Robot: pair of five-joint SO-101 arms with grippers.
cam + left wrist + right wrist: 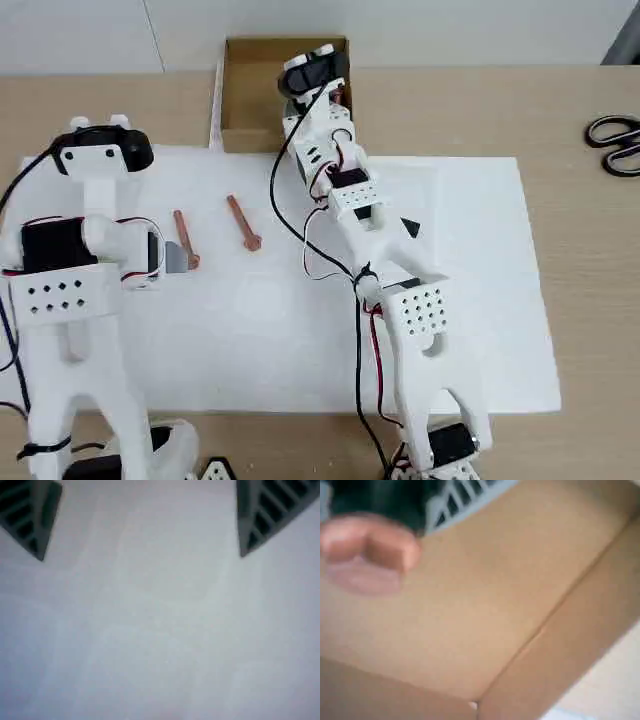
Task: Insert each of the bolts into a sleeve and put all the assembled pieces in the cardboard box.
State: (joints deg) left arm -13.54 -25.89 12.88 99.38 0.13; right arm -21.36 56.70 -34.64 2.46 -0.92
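The left gripper [172,258] hangs over the left part of the white sheet [300,340], near that sheet's left edge. The left wrist view shows its fingers [30,520] well apart, with bare sheet between them and nothing gripped.

Well to the near right of this gripper, beside the left arm, the first bolt [185,240] lies flat on the sheet. It runs roughly from the far edge towards the near edge, with its head at the near end.

The second bolt [243,222] lies further right, apart from the first, on the left half of the sheet and nearer the far edge. It is slanted, and its head points to the near right.

The cardboard box [250,95] stands on the table [580,250] at the table's far edge, with its near wall meeting the sheet's far edge.

The right arm stretches from the near edge across the sheet, and the right gripper [318,88] sits inside the right part of the box. The right wrist view shows a reddish piece [367,555] close against that gripper, above the box floor and near a corner. Whether the gripper is clamped on it cannot be told.

Scissors [615,145] lie on the bare table at its right edge, well apart from the sheet.
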